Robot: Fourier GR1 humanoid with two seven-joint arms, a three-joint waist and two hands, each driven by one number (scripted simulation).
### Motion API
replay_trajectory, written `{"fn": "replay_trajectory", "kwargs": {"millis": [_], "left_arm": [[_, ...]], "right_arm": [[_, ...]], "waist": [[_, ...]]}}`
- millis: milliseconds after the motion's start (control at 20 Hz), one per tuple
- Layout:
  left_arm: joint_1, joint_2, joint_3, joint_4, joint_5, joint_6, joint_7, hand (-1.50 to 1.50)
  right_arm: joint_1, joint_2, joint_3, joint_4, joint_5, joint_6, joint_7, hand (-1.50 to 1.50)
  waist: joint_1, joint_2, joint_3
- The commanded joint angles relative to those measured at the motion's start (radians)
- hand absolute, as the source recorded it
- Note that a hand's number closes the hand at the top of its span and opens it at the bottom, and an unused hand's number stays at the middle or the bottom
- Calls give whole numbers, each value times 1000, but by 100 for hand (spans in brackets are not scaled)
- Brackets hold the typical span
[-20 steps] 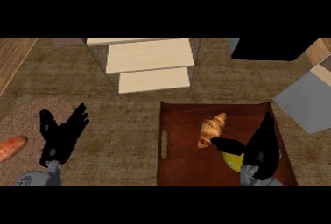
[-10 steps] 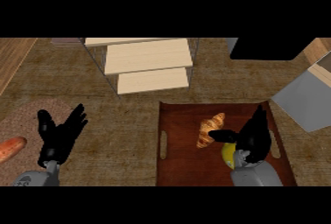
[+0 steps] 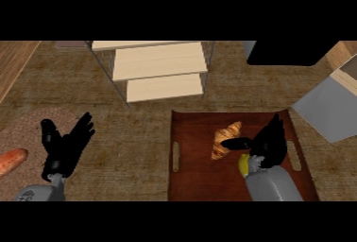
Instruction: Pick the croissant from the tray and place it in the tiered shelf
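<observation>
A golden croissant (image 3: 225, 140) lies in the middle of the dark brown tray (image 3: 196, 175). Just to its right hovers my right hand (image 3: 266, 141), open, with the thumb stretched towards the croissant's lower end and the fingers pointing up along its right side. The tiered shelf (image 3: 159, 70), made of pale wooden steps in a wire frame, stands behind the tray at the upper middle. At the lower left my left hand (image 3: 64, 146) rests open on the counter, fingers up.
A yellow item (image 3: 243, 165) peeks out beside my right wrist on the tray. An orange-red object (image 3: 12, 161) lies at the left edge on a round mat. A grey box (image 3: 327, 109) and a black appliance (image 3: 291, 53) stand at the right.
My right hand has moved up and leftward over the tray, closing in on the croissant's right side. The left hand has stayed where it was.
</observation>
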Motion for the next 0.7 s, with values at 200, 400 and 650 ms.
{"fn": "replay_trajectory", "kwargs": {"millis": [200,400,650], "left_arm": [[-9,-11,4,9,-23,22,7,0],[-25,-4,24,-10,-2,7,39,0],[-19,8,38,20,-4,-30,7,0]], "right_arm": [[-58,1,6,99,46,-79,245,-150],[-56,1,51,134,34,-146,245,-150],[-99,1,33,206,48,-177,235,-150]], "waist": [[-4,5,3],[-3,5,4],[-2,8,4]]}}
